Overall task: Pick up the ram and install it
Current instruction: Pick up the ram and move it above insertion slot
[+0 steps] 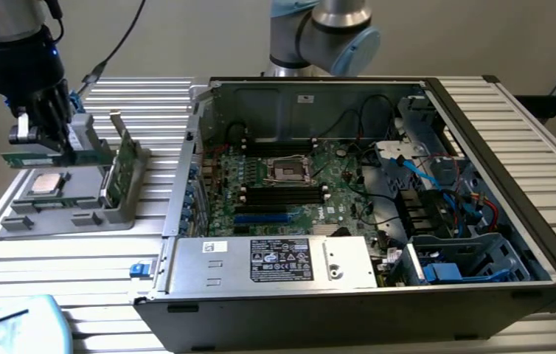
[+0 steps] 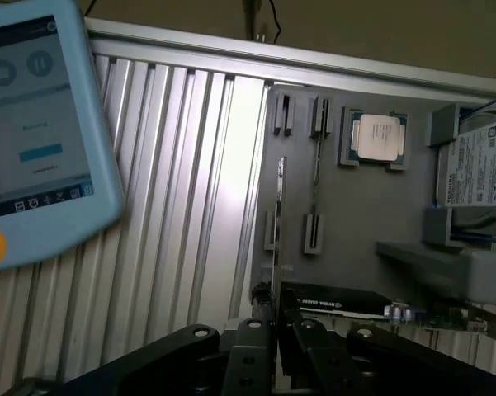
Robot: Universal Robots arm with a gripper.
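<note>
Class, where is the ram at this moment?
On the exterior view's left, the ram is gripped by the hand just above the grey tray, over the processor chip and left of the upright green card.

Pretty plain setup: a bench (image 1: 62,273) of ribbed aluminium slats with a bare beige wall (image 1: 199,37) on the far side. Light's soft, with some glare off the slats.

Setting: robotics lab, hardware-assembly cell. Evidence: slotted aluminium bench (image 1: 62,273) carrying an open computer case (image 1: 357,324), motherboard (image 1: 288,188) exposed. Robot arm base (image 1: 322,29) stands behind the case. Claw (image 1: 54,153) hangs over a grey parts fixture (image 1: 71,217) beside the case, on the exterior view's left. Teach pendant (image 2: 41,124) lies on the bench.
</note>
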